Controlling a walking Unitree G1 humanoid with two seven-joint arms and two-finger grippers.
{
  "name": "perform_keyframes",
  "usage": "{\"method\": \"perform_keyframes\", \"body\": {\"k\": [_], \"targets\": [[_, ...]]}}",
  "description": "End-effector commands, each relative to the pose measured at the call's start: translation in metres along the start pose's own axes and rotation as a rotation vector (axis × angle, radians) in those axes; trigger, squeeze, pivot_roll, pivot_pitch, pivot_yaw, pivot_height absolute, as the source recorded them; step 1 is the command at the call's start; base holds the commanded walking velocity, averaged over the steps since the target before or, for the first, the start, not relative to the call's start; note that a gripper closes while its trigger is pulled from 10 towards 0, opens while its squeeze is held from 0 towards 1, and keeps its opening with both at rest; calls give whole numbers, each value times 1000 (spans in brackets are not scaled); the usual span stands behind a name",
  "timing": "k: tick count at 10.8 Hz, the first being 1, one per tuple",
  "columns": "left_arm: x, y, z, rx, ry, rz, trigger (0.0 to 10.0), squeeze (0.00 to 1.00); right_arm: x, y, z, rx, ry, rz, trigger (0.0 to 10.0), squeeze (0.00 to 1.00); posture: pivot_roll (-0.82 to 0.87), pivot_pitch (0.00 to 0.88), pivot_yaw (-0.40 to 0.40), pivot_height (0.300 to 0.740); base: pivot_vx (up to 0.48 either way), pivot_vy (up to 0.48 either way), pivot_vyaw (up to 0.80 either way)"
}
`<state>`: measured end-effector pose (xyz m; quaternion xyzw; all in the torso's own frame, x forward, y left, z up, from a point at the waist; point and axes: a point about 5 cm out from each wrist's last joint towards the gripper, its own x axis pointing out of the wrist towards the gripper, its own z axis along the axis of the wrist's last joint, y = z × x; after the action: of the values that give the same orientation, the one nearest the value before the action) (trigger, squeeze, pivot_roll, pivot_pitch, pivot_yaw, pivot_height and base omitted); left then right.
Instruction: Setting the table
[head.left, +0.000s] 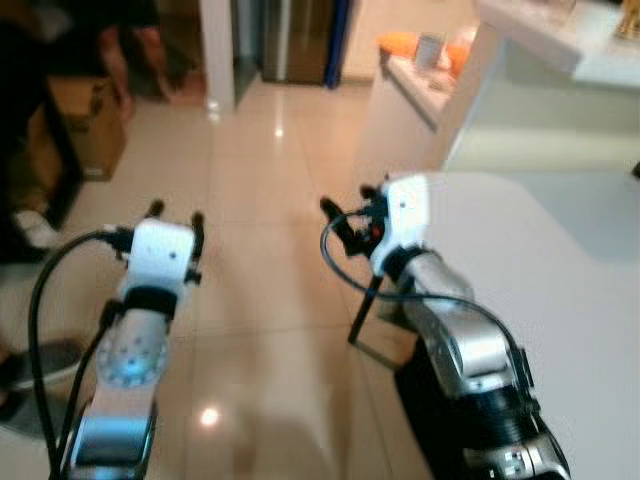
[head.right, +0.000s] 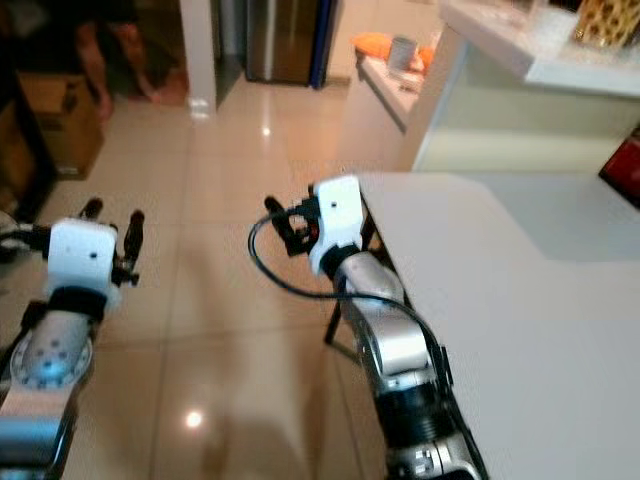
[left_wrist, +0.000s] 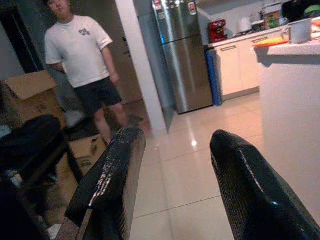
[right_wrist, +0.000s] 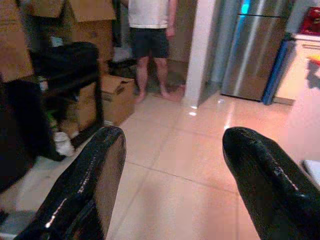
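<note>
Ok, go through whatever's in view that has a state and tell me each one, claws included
Left claw: open, empty, held over the floor.
Right claw: open, empty, beside the table corner.
Table: bare but for a red object at the right edge.
Fridge: doors shut.
Box: flaps open, on the floor.
Person: standing by the boxes.

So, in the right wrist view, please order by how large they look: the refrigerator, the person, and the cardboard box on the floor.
1. refrigerator and person: they look alike, both cut off by the top edge, so I do not rank them.
2. cardboard box: smallest.
</note>
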<state>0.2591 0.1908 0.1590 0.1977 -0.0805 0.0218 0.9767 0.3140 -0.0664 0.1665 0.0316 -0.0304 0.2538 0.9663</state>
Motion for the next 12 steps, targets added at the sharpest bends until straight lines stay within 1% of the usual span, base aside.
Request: {"method": "perform_keyframes", "body": {"k": [1, 2, 3, 4, 5, 6, 7, 8, 9, 10, 11, 12], "targets": [[1, -6, 3, -4, -18, -18, 10000, 0, -5, -11, 3, -38, -12, -22, 10000, 0, 77, 0, -88, 740, 375, 0, 0], [2, -6, 2, 12, -21, -32, 10000, 0, -4, -9, 4, -76, -9, -9, 10000, 0, 74, 0, -87, 740, 375, 0, 0], [3, -6, -1, 33, -20, -49, 10000, 0, -4, -11, 0, -80, 8, -19, 10000, 0, 72, 0, -82, 740, 379, 0, 513], [3, -4, -3, 30, -16, -46, 10000, 0, -5, -17, -1, -71, 10, -48, 10000, 0, 72, 0, -80, 740, 379, 0, 800], [4, 2, -9, 34, 2, -29, 10000, 0, -6, -26, -4, -64, 17, -90, 10000, 0, 67, 0, -76, 740, 379, 0, 800], [6, 3, -10, 32, 2, -26, 10000, 0, -7, -36, -3, -82, 8, -122, 10000, 0, 66, 0, -78, 740, 379, 0, 650], [6, 2, -10, 30, 1, -29, 10000, 0, -7, -39, -4, -55, 15, -134, 10000, 0, 66, 0, -78, 740, 371, 0, 0], [5, -2, -9, 12, 2, -40, 10000, 0, -8, -38, -6, -66, 23, -120, 10000, 0, 72, 0, -74, 740, 375, 0, 0], [4, -9, -8, -6, 1, -66, 10000, 0, -9, -36, -13, -72, 47, -116, 10000, 0, 70, 0, -73, 740, 371, 0, 0], [6, -8, -10, -31, 13, -52, 10000, 0, -9, -42, -16, -34, 55, -179, 10000, 0, 69, 0, -77, 740, 371, 0, 0], [4, 0, -18, -46, 41, -12, 10000, 0, -14, -57, -19, 19, 59, -260, 10000, 0, 67, 0, -76, 740, 368, 0, 0], [0, 7, -24, -44, 65, 14, 10000, 0, -24, -77, -28, 46, 78, -339, 10000, 0, 71, 0, -81, 740, 364, 0, 0]]}}
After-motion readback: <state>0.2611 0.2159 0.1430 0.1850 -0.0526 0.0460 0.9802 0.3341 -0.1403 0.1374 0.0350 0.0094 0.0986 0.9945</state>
